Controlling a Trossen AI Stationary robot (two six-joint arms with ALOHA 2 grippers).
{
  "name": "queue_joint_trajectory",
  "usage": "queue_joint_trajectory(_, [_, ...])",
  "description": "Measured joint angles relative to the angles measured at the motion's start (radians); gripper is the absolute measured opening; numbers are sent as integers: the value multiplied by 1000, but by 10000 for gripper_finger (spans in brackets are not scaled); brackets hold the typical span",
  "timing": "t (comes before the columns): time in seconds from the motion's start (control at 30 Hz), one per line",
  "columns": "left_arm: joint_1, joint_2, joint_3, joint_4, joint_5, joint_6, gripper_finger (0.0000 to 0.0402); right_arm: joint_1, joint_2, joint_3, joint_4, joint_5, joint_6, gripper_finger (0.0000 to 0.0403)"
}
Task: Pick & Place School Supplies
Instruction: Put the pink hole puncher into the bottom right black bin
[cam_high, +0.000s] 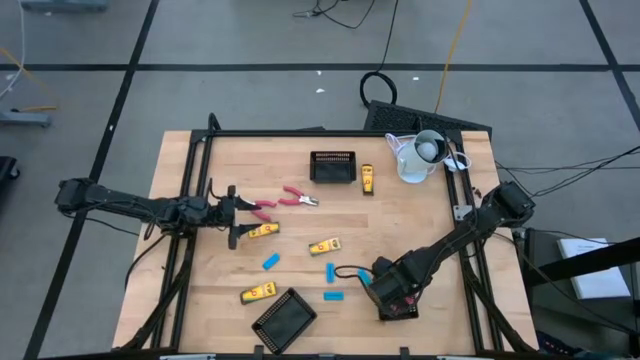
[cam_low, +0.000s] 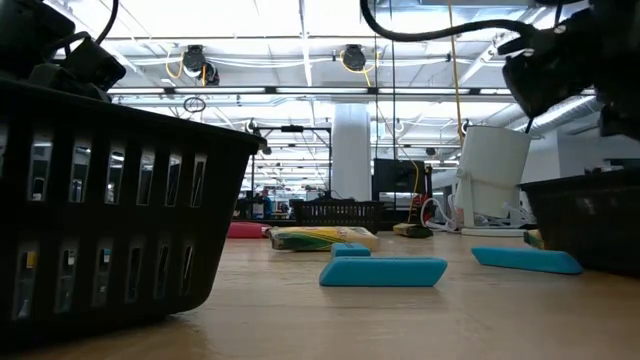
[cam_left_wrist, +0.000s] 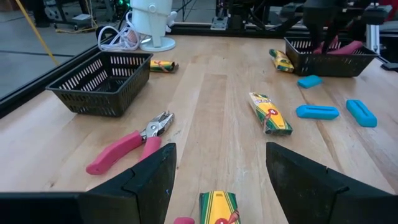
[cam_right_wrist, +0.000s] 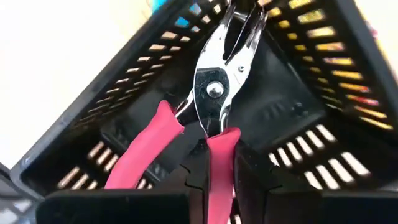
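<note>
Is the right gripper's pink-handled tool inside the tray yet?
In, not released. The right wrist view shows the pink-handled tool over the black mesh tray's floor, one handle pinched in the right gripper.

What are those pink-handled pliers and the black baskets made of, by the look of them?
Pink-handled pliers: the jaws look like polished steel, bright and mirror-like with a round rivet; the handles seem coated in matte pink rubber or plastic. Black basket: probably moulded plastic, judging by its even slotted walls and dull sheen, though coated metal is possible.

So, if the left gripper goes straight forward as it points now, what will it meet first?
Most likely the table top farther on, after passing over the yellow-and-black block lying below the open fingers of the left gripper. Beyond it lies a second yellow block, though depth is hard to judge.
</note>
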Motion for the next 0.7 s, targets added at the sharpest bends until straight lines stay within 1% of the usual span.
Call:
queue_joint_trajectory(0.1, [0,0,0,1,0,0,250,-5,0,-17,61,37,17,34])
queue_joint_trajectory(0.17, [0,0,0,1,0,1,250,-7,0,-23,82,82,34,34])
queue_joint_trajectory(0.47, [0,0,0,1,0,5,250,-7,0,-27,90,264,80,38])
queue_joint_trajectory(0.53, [0,0,0,1,0,5,250,-9,0,-27,90,285,68,63])
queue_joint_trajectory(0.7, [0,0,0,1,0,8,250,-11,0,-27,91,312,45,149])
